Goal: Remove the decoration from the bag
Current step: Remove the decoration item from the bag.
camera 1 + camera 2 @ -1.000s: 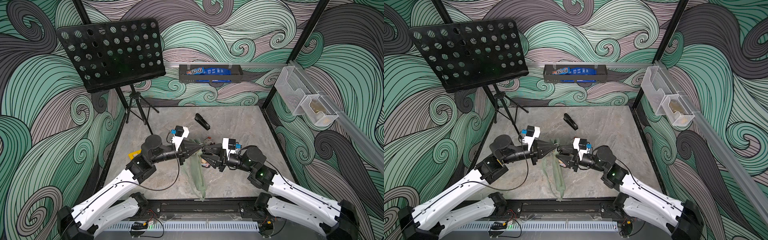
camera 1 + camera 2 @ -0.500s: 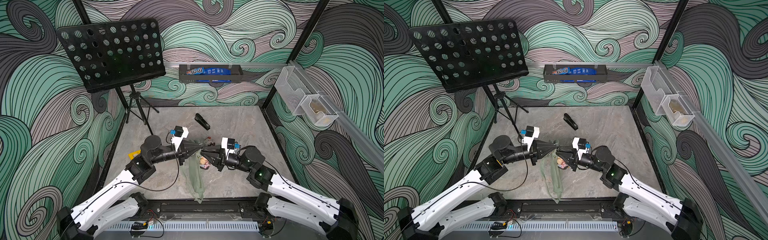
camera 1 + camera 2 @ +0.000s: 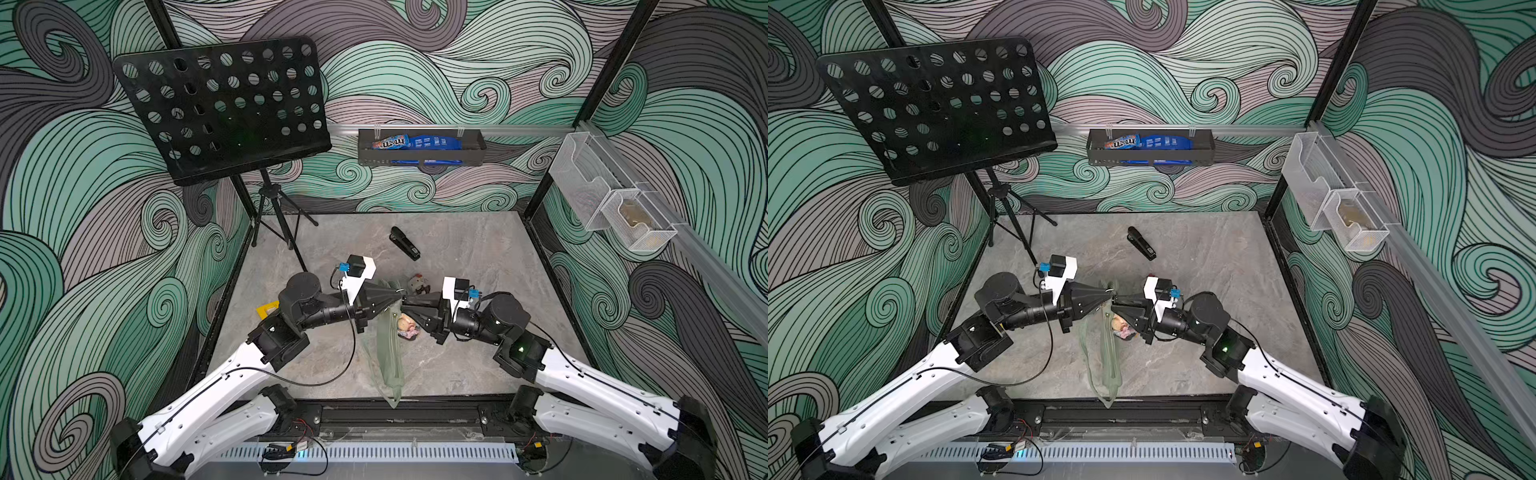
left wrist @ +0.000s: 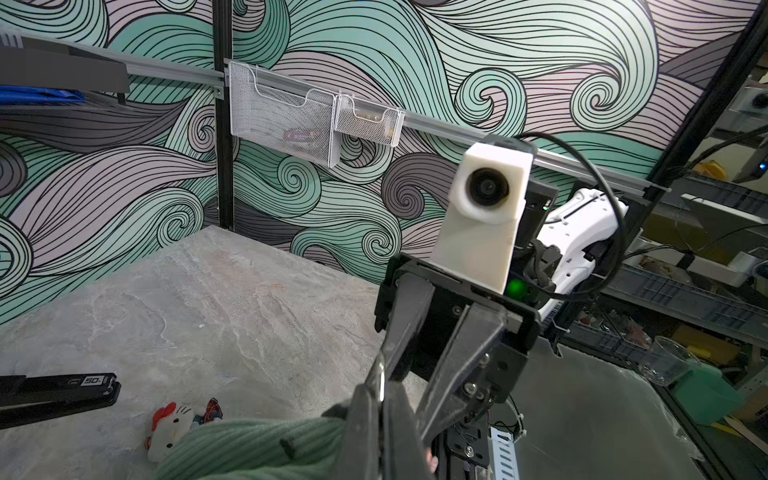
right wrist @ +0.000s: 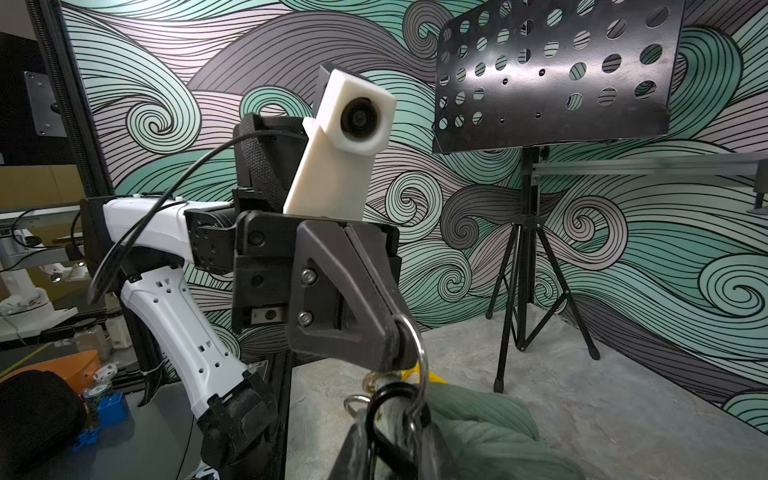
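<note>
The bag (image 3: 388,353) runs lengthwise from the grippers toward the table's (image 3: 457,249) front edge, with its ring (image 5: 419,357) end lifted. The left gripper (image 5: 395,349) is clamped on the ring, and the right gripper (image 3: 406,300) pinches the clasp (image 5: 384,415) beside it. The decoration (image 3: 405,325) dangles half hidden — too blurred to identify.

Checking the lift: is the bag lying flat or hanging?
Hanging: the left gripper clamps its ring above the table, and the bag droops from there toward the front edge.
</note>
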